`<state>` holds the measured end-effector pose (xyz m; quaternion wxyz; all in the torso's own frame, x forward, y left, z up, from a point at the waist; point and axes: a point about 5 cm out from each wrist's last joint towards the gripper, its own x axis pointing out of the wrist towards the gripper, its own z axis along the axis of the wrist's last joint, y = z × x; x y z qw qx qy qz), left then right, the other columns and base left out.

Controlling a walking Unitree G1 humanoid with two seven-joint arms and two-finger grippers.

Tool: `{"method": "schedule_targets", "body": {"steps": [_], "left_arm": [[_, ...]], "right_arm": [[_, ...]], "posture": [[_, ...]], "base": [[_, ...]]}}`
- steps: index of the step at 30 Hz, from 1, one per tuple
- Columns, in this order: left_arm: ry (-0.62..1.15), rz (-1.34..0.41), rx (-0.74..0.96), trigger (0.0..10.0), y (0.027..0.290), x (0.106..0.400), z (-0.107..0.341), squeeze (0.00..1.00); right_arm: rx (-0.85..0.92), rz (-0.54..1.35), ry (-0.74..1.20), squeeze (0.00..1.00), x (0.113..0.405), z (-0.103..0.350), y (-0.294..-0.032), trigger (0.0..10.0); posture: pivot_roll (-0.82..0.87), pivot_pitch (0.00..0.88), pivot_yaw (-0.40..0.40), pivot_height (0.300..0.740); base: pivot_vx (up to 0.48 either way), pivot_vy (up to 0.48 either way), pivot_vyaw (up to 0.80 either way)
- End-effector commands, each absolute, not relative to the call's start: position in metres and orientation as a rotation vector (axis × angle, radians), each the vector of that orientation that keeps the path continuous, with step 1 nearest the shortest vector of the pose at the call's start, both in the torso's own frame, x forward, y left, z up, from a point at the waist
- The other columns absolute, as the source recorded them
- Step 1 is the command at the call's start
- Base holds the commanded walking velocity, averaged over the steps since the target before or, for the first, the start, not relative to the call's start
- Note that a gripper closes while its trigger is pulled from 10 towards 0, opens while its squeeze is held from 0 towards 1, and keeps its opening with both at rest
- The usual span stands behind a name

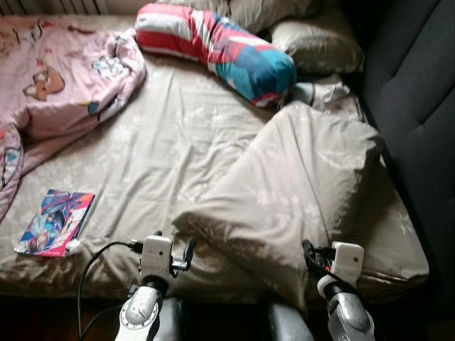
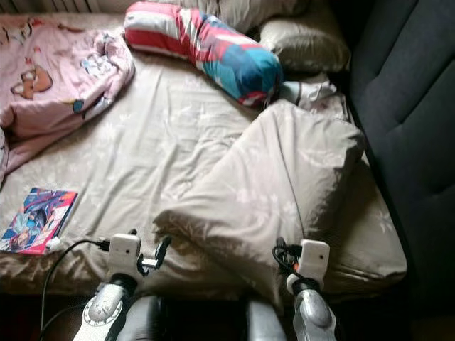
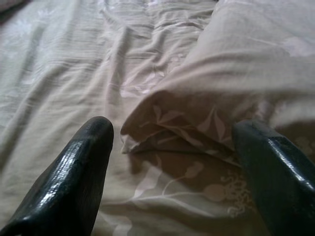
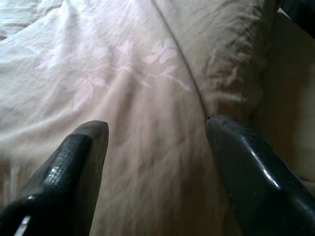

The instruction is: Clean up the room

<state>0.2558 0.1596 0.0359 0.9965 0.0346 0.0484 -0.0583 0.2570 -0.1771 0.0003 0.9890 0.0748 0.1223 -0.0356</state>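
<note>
A big beige floral pillow [image 1: 298, 185] lies slantwise on the bed's near right part. At the bed's front edge my left gripper [image 3: 172, 162] is open, and the pillow's near corner [image 3: 147, 140] lies just ahead of its fingertips. My right gripper [image 4: 157, 147] is open too, low over the pillow's near right side [image 4: 147, 83]. A striped red, white and blue bolster [image 1: 217, 44] rests at the head of the bed. A colourful book [image 1: 55, 222] lies near the front left edge. A pink blanket [image 1: 53, 78] is bunched at the far left.
The bed's beige sheet [image 1: 163, 142] is rumpled in the middle. Another beige pillow [image 1: 316, 44] lies at the far right corner with a small white cloth [image 1: 327, 92] beside it. A dark padded panel [image 1: 416, 106] runs along the bed's right side. A black cable [image 1: 92, 263] hangs off my left wrist.
</note>
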Motion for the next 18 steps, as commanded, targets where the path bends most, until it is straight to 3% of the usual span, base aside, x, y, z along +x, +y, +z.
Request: {"method": "schedule_targets", "body": {"steps": [1,2,11,12,18], "left_arm": [[0.125,-0.107,0.070,10.0,0.161,0.252,0.030,0.00],[0.125,-0.108,0.070,10.0,0.161,0.252,0.031,0.00],[0.132,-0.115,0.072,10.0,0.161,0.251,0.029,0.00],[0.131,-0.117,0.074,10.0,0.161,0.251,0.030,0.00],[0.127,-0.115,0.079,10.0,0.164,0.251,0.031,0.00]], "right_arm": [[0.185,-0.091,0.255,0.09,0.257,-0.002,-0.180,10.0],[0.190,-0.088,0.245,1.00,0.259,0.000,-0.180,10.0],[0.187,-0.096,0.210,1.00,0.274,0.012,-0.184,10.0],[0.181,-0.089,0.218,0.00,0.276,0.012,-0.184,10.0],[0.173,-0.139,0.166,0.00,0.286,0.023,-0.190,10.0]], "posture": [[-0.09,0.215,-0.028,0.641],[-0.09,0.215,-0.028,0.641],[-0.09,0.209,-0.021,0.641],[-0.08,0.208,-0.015,0.641],[-0.08,0.206,-0.010,0.641]], "base": [[0.000,0.000,0.00],[0.000,0.000,0.00],[0.000,0.000,0.00],[0.000,0.000,0.00],[0.000,0.000,0.00]]}}
